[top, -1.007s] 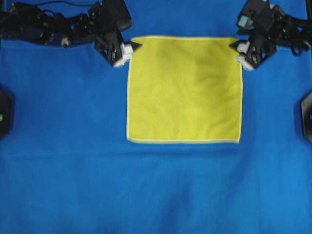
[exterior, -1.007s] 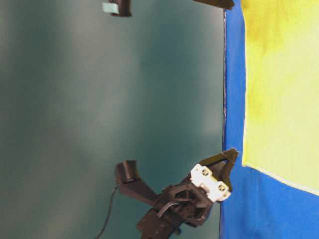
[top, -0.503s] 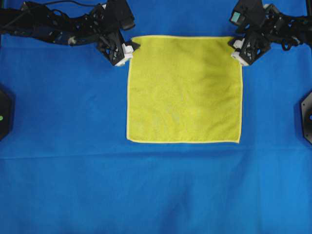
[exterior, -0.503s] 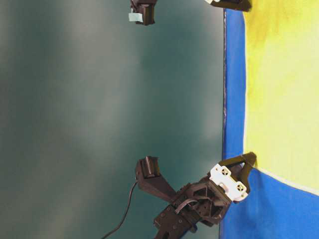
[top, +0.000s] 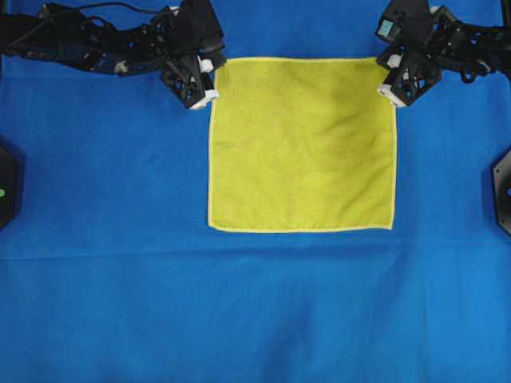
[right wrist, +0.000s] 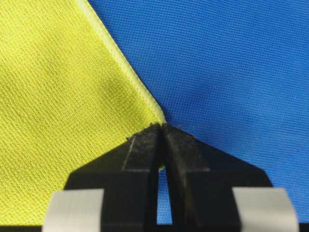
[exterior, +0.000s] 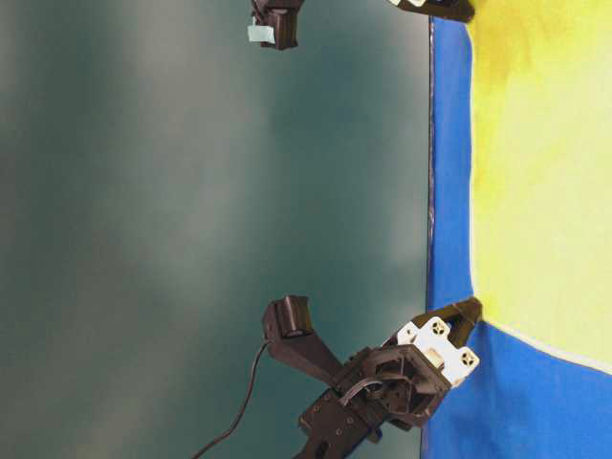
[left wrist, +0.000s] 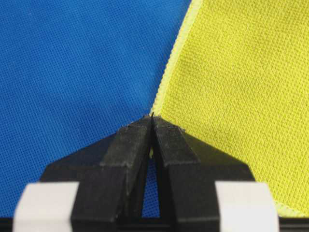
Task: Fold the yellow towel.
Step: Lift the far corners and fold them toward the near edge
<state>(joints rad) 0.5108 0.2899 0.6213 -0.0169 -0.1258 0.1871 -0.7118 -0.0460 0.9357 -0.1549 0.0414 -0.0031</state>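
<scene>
Overhead view: the bright yellow-green square microfibre towel (top: 302, 144), edged with a paler stitched hem, lies flat and unfolded on the large blue cloth (top: 255, 303) that covers the bench. The towel sits in the upper middle of the cloth, its sides square to the frame. The left end effector (top: 209, 74), black with white blocks, meets the towel's upper left corner; the right end effector (top: 386, 77) meets the upper right corner. The arms reach in from the left and right edges, near the top. A dark fixture (top: 503, 190) stands at the right border, and another at the left border.

Table-level view (turned sideways): the towel (exterior: 535, 172) lies flat against the blue cloth (exterior: 449, 191), a plain teal wall (exterior: 191, 191) behind. The left end effector (exterior: 469, 311) rests its tips at the towel's nearer corner; the right end effector (exterior: 449, 8) shows only partly at the top edge.

Left wrist view: the left end effector (left wrist: 152, 118) has its two black fingers (left wrist: 133, 145) pressed together, pinching the very tip of the towel's (left wrist: 231, 87) corner against the blue cloth (left wrist: 72, 72).

Right wrist view: the right end effector (right wrist: 161, 126) is likewise pressed together on the tip of the towel's (right wrist: 58, 106) other corner, hem visible between the fingers (right wrist: 186, 150); blue cloth (right wrist: 231, 72) lies beyond.
</scene>
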